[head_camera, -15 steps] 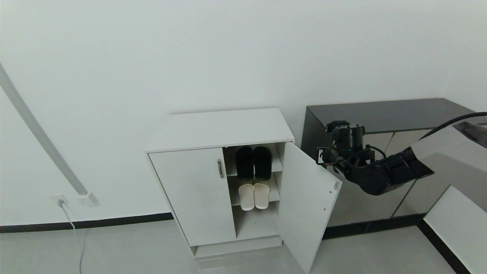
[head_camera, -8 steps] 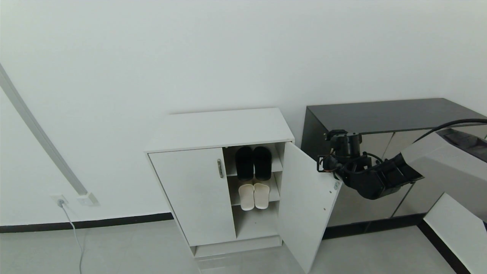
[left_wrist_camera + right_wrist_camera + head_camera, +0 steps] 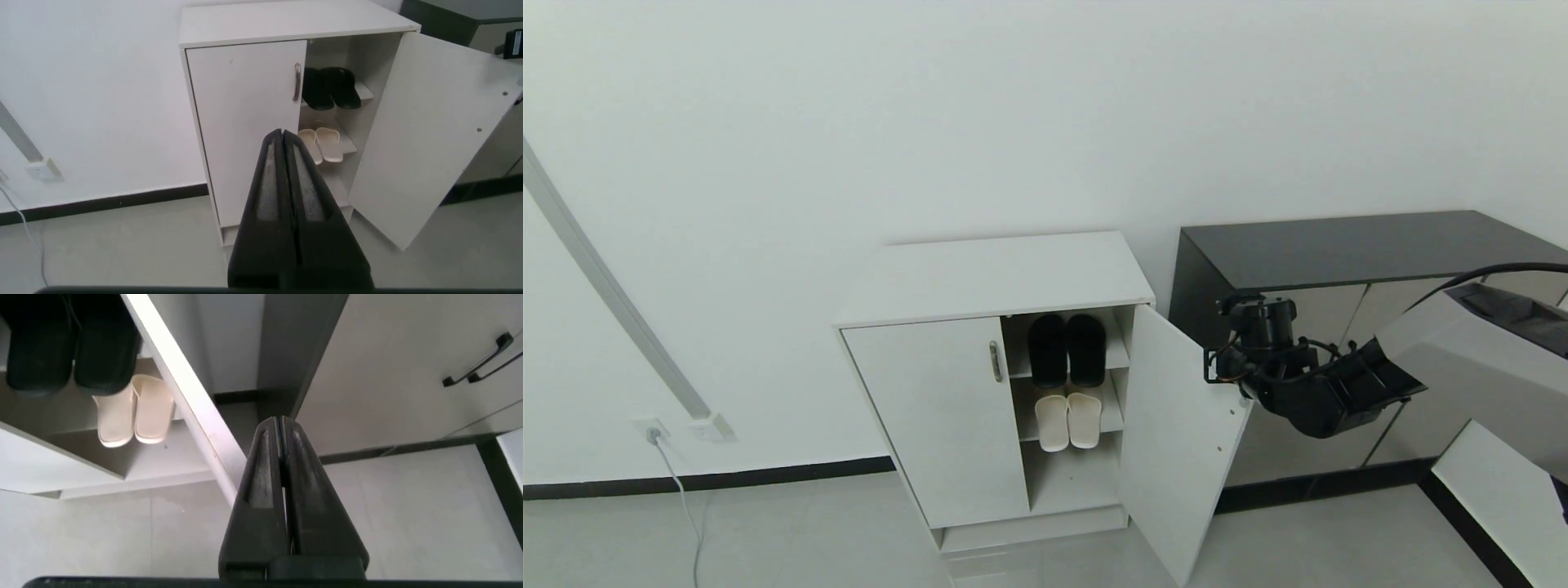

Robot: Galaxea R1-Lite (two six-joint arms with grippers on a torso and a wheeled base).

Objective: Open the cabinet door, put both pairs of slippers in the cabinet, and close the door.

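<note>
The white cabinet (image 3: 1001, 273) stands against the wall, its left door (image 3: 939, 416) closed and its right door (image 3: 1176, 433) swung open. Black slippers (image 3: 1066, 349) lie on the upper shelf and white slippers (image 3: 1067, 420) on the shelf below. My right gripper (image 3: 1215, 366) is shut and empty, right beside the open door's free edge on its outer side. In the right wrist view the shut gripper (image 3: 283, 429) points past the door edge (image 3: 188, 416), with both pairs (image 3: 65, 343) (image 3: 131, 412) beyond. My left gripper (image 3: 282, 139) is shut and empty, well back from the cabinet front (image 3: 245, 122).
A dark sideboard (image 3: 1339, 245) with grey doors stands close to the right of the cabinet, behind my right arm; its handle (image 3: 482, 359) is visible. A wall socket with a cable (image 3: 649, 429) is at the far left. Grey floor (image 3: 768, 539) lies before the cabinet.
My right gripper has moved down and to the left, closing in on the open door's free edge. The door and both pairs of slippers stand as before.
</note>
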